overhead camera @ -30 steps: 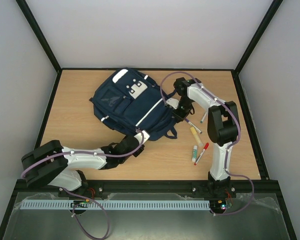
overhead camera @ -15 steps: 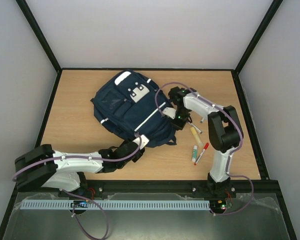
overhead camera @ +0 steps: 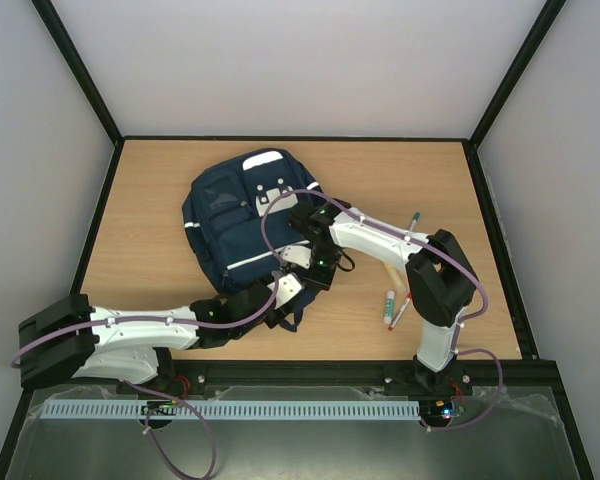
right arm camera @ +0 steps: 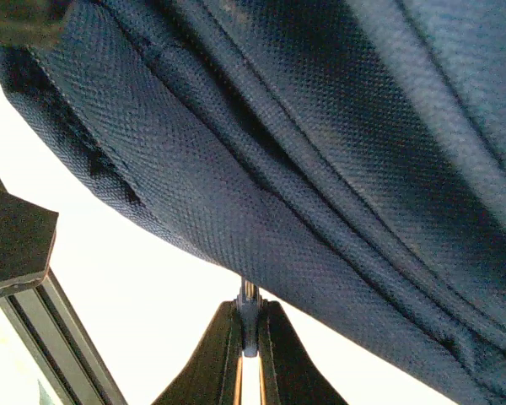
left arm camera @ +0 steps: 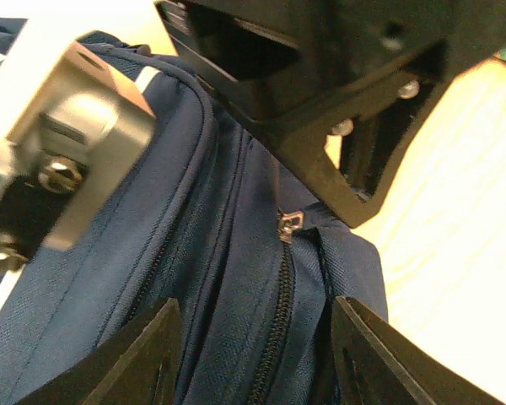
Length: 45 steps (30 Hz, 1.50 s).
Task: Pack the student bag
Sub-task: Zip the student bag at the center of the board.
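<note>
Left gripper (left arm camera: pixel 253 337) just released the student bag (overhead camera: pixel 230 220), jaws apart; right gripper (right arm camera: pixel 250 337) stays pinched on the zip pull (right arm camera: pixel 248 297) (bag swung round). Zip likely being worked.

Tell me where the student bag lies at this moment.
In the top view the student bag lies left of centre on the table. The left gripper and right gripper are at its near right corner; pens lie to its right.
</note>
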{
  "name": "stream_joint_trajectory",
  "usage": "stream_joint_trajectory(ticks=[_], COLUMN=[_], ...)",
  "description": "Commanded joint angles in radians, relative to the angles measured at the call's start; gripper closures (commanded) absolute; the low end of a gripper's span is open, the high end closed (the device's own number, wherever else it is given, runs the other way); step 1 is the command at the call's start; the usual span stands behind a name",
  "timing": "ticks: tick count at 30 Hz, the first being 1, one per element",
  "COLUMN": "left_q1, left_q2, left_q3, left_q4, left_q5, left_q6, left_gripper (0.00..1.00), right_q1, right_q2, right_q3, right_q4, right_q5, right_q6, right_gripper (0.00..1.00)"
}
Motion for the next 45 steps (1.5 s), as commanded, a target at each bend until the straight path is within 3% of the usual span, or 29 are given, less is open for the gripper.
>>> stream_joint_trajectory(ticks=[1, 5, 12, 18, 30, 38, 45], left_q1=[-0.007, -0.006, -0.006, -0.006, -0.006, -0.013, -0.053], left_q2=[0.010, 0.042, 0.126, 0.120, 0.041, 0.028, 0.027], left_q3=[-0.010, -0.013, -0.001, -0.001, -0.057, -0.060, -0.055], left_q4=[0.025, 0.037, 0.052, 0.055, 0.047, 0.059, 0.052], left_q5=[0.036, 0.047, 0.041, -0.001, 0.005, 0.042, 0.052], left_q6=[0.017, 0.021, 0.028, 0.027, -0.002, -0.010, -0.014], left_gripper=[0.50, 0.56, 0.82, 0.97, 0.98, 0.98, 0.98], right_q1=[-0.005, -0.006, -0.006, -0.029, -0.262, -0.352, -0.399], right_q2=[0.000, -0.003, -0.006, -0.009, 0.058, 0.178, 0.315], right_q3=[0.020, 0.001, -0.032, -0.065, -0.021, 0.092, 0.292], right_q4=[-0.088, -0.088, -0.077, -0.073, -0.081, -0.004, 0.016], right_q5=[-0.054, -0.047, -0.031, -0.022, 0.011, 0.116, 0.115], right_q6=[0.029, 0.026, 0.021, 0.013, -0.071, -0.106, -0.090], right_gripper=[0.99, 0.99, 0.99, 0.99, 0.99, 0.99, 0.99])
